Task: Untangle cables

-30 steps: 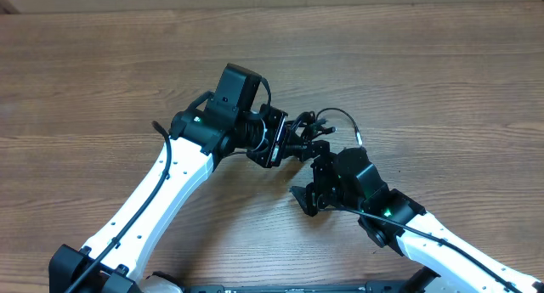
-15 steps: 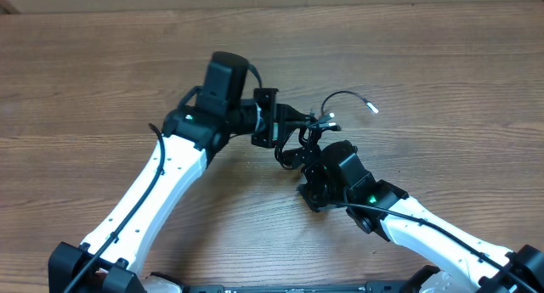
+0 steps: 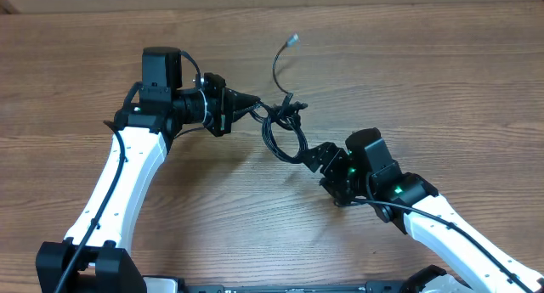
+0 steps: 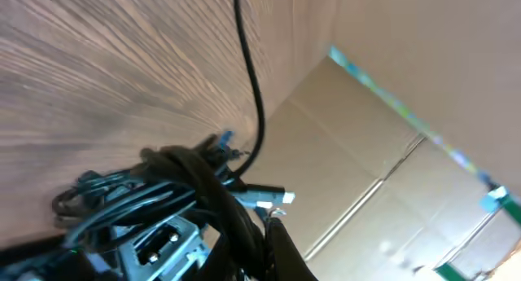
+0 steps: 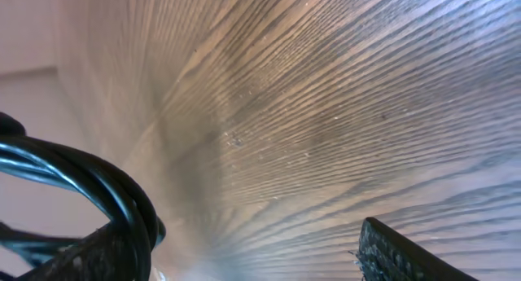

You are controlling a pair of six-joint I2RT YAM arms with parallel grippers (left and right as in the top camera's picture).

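**Mia:** Where are the cables point(image 3: 286, 133) sitting?

**Ben:** They are bunching up in one black knot near the middle of the table point(image 3: 442, 72), between the two arms.

**Mia:** Is someone holding them?

**Ben:** Yes, the left gripper point(image 3: 253, 113) is. Its fingers are pressing together on the left side of the knot and pinching it. In the left wrist view the tangle is sitting right up against the fingers.

**Mia:** What is the right gripper point(image 3: 316, 157) doing?

**Ben:** It is sitting just beside the bottom of the knot. Its fingers are standing wide apart. In the right wrist view bare wood is showing between them. A few shiny black strands are curving right by the finger at the left edge.

**Mia:** Is anything sticking out of the knot?

**Ben:** One thin cord is curling up and away from it, toward the far side of the table. A small pale plug point(image 3: 293, 40) is sitting at its tip, well apart from both grippers.

**Mia:** Is the knot touching the table?

**Ben:** No, it is hanging in the air above it.
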